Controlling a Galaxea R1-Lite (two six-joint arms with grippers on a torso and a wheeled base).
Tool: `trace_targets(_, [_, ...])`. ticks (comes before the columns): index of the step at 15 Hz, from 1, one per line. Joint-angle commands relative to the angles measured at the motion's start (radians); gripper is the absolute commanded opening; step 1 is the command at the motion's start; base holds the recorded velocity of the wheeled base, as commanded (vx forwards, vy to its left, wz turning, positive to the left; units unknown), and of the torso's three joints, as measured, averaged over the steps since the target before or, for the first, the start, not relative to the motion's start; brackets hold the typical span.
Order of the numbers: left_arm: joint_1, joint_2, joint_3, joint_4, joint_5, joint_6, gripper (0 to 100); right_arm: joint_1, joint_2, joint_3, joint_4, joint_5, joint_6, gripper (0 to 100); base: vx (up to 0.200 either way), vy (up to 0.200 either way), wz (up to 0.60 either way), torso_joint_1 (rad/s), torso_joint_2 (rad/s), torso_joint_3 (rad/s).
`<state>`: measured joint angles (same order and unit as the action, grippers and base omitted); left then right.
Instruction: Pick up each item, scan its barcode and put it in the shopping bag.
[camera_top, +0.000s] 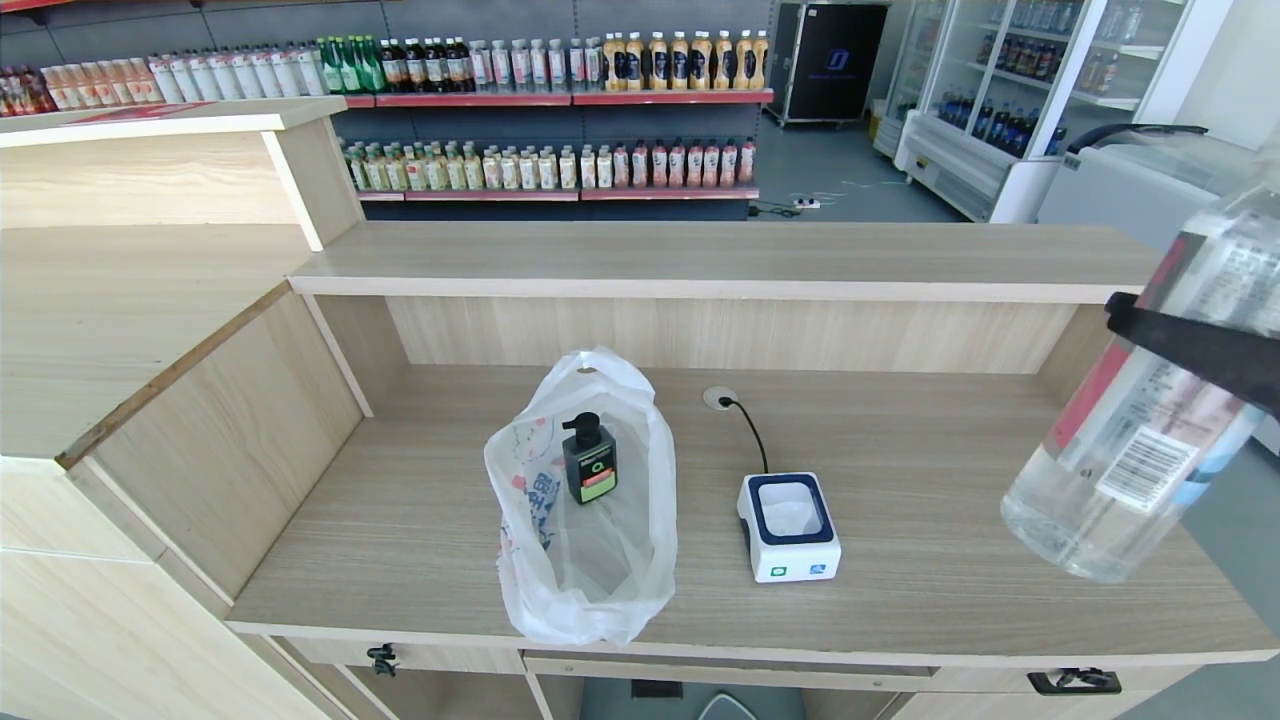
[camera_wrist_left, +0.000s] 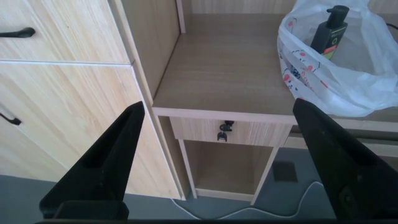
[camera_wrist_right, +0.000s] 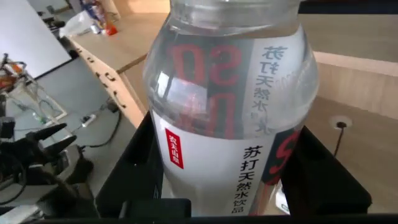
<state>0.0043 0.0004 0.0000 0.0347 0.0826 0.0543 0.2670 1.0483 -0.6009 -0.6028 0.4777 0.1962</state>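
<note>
Our left gripper (camera_wrist_left: 217, 107) hangs low off the left front of the counter (camera_top: 930, 590), fingers spread and empty. On the counter the white shopping bag (camera_top: 525, 560) slumps open with a black pump bottle (camera_top: 589, 462) upright inside. Near it to the right sits the barcode scanner (camera_top: 788, 525), window up. Farther right, above the counter's end, our right gripper (camera_wrist_right: 230, 186) is clamped around a tilted clear water bottle (camera_top: 1100, 500), its barcode (camera_top: 1145, 468) facing upward. We judge scanning comes next: carry the bottle over the scanner and roll the barcode down toward the window with a firm grip.
</note>
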Motion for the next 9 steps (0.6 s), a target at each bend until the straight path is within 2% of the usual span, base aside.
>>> trace_targets(1, [0.000,0.000,0.000,-0.001,0.000,-0.001,100,-0.023,0.078,0.032,-0.003,-0.295,-0.054,0,0.000,0.000,0.00,0.000,0.00,0.000])
trace_targets(3, [0.000,0.000,0.000,0.001,0.000,-0.001,100,-0.023,0.073,0.039,-0.008,-0.478,-0.057,0,0.000,0.000,0.00,0.000,0.00,0.000])
trace_targets(5, [0.000,0.000,0.000,-0.001,0.000,0.001,100,-0.023,0.058,0.067,-0.009,-0.518,-0.066,0,0.000,0.000,0.00,0.000,0.00,0.000])
trace_targets(7, [0.000,0.000,0.000,0.001,0.000,0.001,100,-0.022,0.059,0.110,0.000,-0.689,-0.239,0,0.000,0.000,0.00,0.000,0.00,0.000])
trace_targets(8, [0.000,0.000,0.000,0.001,0.000,-0.001,100,-0.020,0.064,0.113,0.001,-0.738,-0.284,0,0.000,0.000,0.00,0.000,0.00,0.000])
trace_targets(9, [0.000,0.000,0.000,-0.001,0.000,-0.001,100,-0.019,0.070,0.112,-0.005,-0.818,-0.386,0,0.000,0.000,0.00,0.000,0.00,0.000])
